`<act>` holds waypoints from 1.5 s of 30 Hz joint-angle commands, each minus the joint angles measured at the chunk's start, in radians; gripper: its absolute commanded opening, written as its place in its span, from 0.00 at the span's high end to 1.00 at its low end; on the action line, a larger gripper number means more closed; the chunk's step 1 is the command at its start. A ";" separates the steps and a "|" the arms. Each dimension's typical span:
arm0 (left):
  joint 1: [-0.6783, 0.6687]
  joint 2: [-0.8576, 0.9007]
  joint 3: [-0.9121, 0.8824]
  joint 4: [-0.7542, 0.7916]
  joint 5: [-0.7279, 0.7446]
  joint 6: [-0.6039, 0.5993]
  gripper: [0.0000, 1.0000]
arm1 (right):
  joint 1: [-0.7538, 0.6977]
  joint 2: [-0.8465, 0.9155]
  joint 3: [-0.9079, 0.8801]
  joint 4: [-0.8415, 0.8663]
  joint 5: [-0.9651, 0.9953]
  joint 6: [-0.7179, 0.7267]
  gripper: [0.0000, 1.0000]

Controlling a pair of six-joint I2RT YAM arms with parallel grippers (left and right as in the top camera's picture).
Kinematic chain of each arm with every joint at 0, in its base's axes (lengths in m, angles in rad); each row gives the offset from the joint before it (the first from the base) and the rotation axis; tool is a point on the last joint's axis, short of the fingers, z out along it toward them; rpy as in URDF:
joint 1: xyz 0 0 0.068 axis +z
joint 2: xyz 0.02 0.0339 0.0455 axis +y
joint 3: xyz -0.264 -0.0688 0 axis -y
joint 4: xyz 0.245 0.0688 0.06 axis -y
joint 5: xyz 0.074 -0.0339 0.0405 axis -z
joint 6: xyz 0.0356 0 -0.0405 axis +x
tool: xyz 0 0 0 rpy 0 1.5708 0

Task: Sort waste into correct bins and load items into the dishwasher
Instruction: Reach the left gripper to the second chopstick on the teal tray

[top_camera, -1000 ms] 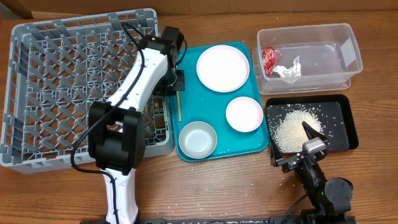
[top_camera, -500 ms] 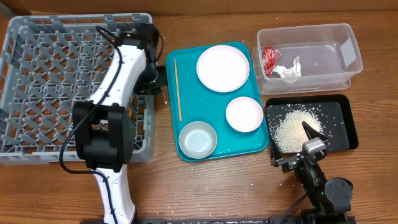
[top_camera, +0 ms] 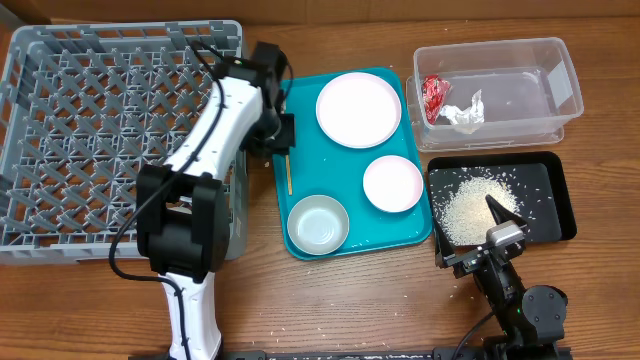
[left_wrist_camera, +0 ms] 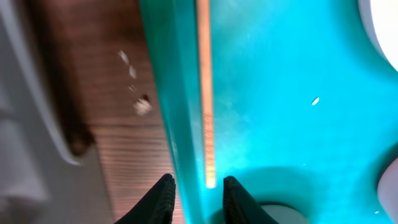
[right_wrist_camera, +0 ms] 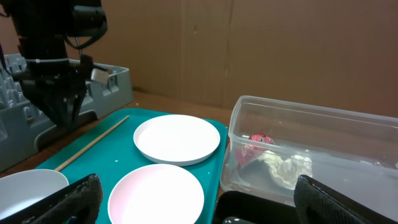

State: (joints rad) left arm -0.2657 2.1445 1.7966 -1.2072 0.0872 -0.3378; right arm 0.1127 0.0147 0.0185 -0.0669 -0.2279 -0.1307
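Note:
My left gripper hovers over the teal tray's left rim, jaws a little open with nothing in them. A thin wooden chopstick lies along that rim, its near end just ahead of the fingertips. On the tray sit the large white plate, the smaller dish and the grey bowl. The grey dish rack stands to the left. The clear tub holds the red wrapper and white tissue. Rice lies in the black tray. My right gripper is wide open by that tray.
The teal tray lies between the rack and the two bins. A few rice grains are scattered on the wooden table between rack and tray. Cardboard walls close off the back of the table.
The left arm went left to the rack's right wall, the rack straightened, and the arm has come back over the tray's left rim. Its jaws have parted slightly. The right arm has stayed still.

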 commanded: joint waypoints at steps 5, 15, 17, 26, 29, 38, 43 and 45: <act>0.003 -0.039 -0.155 0.085 0.020 -0.174 0.76 | -0.001 -0.012 -0.011 0.008 0.008 -0.001 0.00; 0.002 -0.039 -0.322 0.213 0.105 -0.179 0.92 | -0.001 -0.012 -0.011 0.007 0.008 -0.001 0.00; 0.005 -0.039 -0.320 0.213 0.104 -0.170 0.92 | -0.001 -0.012 -0.011 0.008 0.008 -0.001 0.00; 0.057 -0.039 -0.257 0.151 -0.051 -0.156 0.88 | -0.001 -0.012 -0.011 0.007 0.008 -0.001 0.00; 0.074 -0.039 -0.211 0.115 -0.121 -0.152 0.89 | -0.001 -0.012 -0.011 0.007 0.008 -0.001 0.00; 0.048 -0.039 -0.034 0.059 -0.006 0.035 0.78 | -0.001 -0.012 -0.011 0.008 0.008 -0.001 0.00; 0.018 -0.039 -0.004 -0.014 0.133 0.005 0.75 | -0.001 -0.012 -0.011 0.007 0.008 -0.001 0.00; 0.007 -0.039 -0.011 -0.031 0.143 -0.028 0.79 | -0.001 -0.012 -0.011 0.008 0.008 -0.001 0.00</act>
State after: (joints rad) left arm -0.2337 2.1235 1.7794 -1.2144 0.1528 -0.3405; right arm 0.1127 0.0147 0.0185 -0.0673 -0.2283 -0.1310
